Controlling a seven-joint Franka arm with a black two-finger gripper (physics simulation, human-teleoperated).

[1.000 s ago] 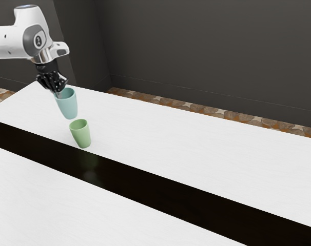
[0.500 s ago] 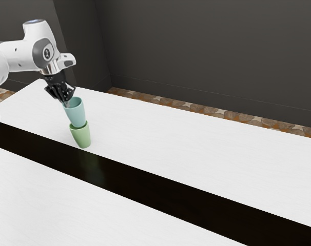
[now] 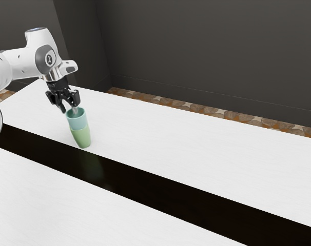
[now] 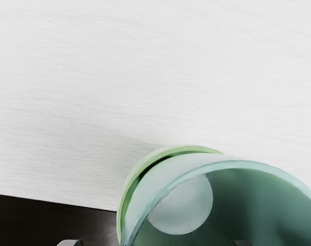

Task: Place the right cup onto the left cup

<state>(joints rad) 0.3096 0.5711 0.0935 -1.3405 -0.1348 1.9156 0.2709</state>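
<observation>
We find the blue cup (image 3: 77, 122) seated in the green cup (image 3: 82, 138) on the desk (image 3: 186, 148), left of frame, jaws standing apart. We judge it light, rigid, possibly slippery; any grip belongs across one wall, near its top.

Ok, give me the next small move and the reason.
I would probably lift my gripper straight up: it stands open at the rim of the blue cup, whose lower part sits inside the green cup.
</observation>
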